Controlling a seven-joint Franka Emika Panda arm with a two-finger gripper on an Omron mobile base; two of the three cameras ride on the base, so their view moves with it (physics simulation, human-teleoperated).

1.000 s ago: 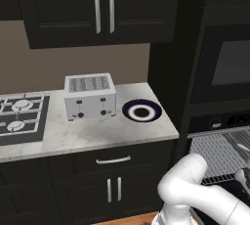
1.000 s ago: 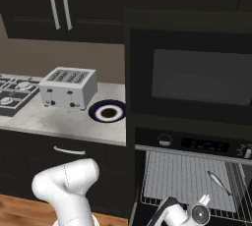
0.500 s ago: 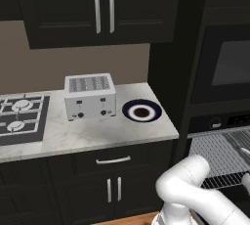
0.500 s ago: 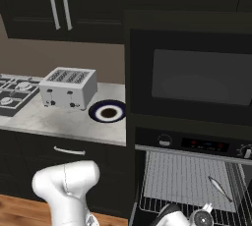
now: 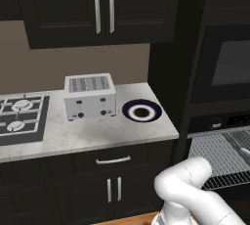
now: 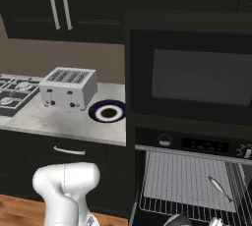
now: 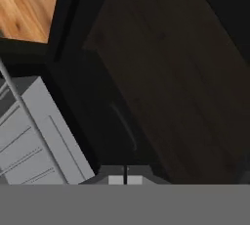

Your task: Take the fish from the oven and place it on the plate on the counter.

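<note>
The fish is a slim silver shape lying on the pulled-out wire rack of the open black oven. Left of the oven, the navy-rimmed plate sits on the marbled counter beside the toaster. My gripper is shut, fingertips pressed together with nothing between them. It hangs low in front of the oven, facing a dark panel with a grey rack edge at the left. My hand just shows at the bottom edge of the right base view, below the rack's front.
A silver toaster stands on the counter left of the plate, and a black gas hob lies further left. Another dark windowed unit sits above the oven. Wooden floor shows below.
The gripper's fingers have closed from part open to shut. The hand has dropped lower in front of the oven, slipping almost out of the right base view. The fish has stayed on the rack.
</note>
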